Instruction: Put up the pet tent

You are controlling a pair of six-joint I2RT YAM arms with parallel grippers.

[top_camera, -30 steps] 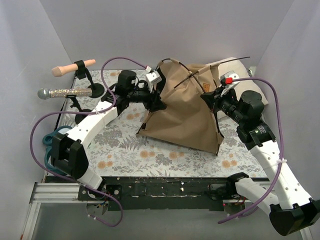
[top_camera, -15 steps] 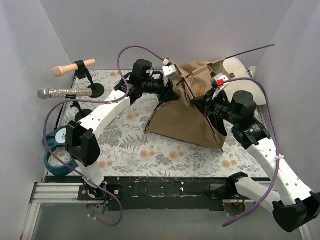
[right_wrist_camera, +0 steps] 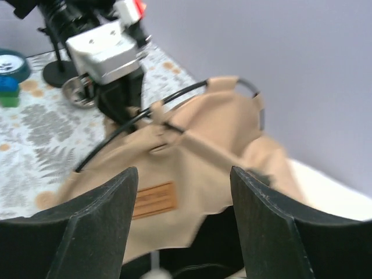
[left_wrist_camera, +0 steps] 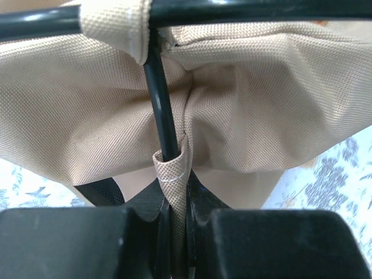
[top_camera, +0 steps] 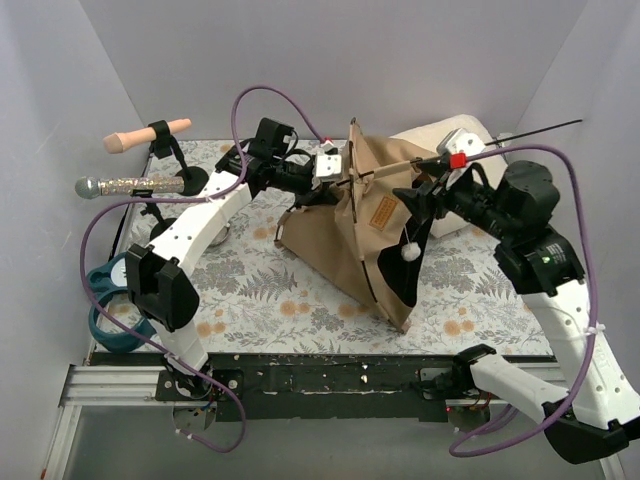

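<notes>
The pet tent (top_camera: pixel 345 235) stands half raised at mid-table: tan fabric, brown label (top_camera: pixel 382 212), white pom-pom (top_camera: pixel 410 252), dark doorway toward the front. A thin black pole (top_camera: pixel 520 134) sticks out to the right. My left gripper (top_camera: pixel 333 186) is at the tent's top left. In the left wrist view it (left_wrist_camera: pixel 174 203) is shut on a tan fabric loop (left_wrist_camera: pixel 171 171) with a black pole (left_wrist_camera: pixel 161 99) running through it. My right gripper (top_camera: pixel 425 198) hovers open just right of the tent. Its fingers (right_wrist_camera: pixel 96 229) frame the label (right_wrist_camera: pixel 154 199) with nothing between them.
A cream pillow (top_camera: pixel 440 140) lies behind the tent at the back right. A microphone (top_camera: pixel 130 185) and a peach handle (top_camera: pixel 145 135) sit on stands at the back left. Teal rings (top_camera: pixel 100 300) lie at the left edge. A floral cloth (top_camera: pixel 250 300) covers the table.
My right gripper opened, let go of the tent and moved up. The left gripper closed on the loop. The tent swung round, its doorway and pom-pom now toward the front.
</notes>
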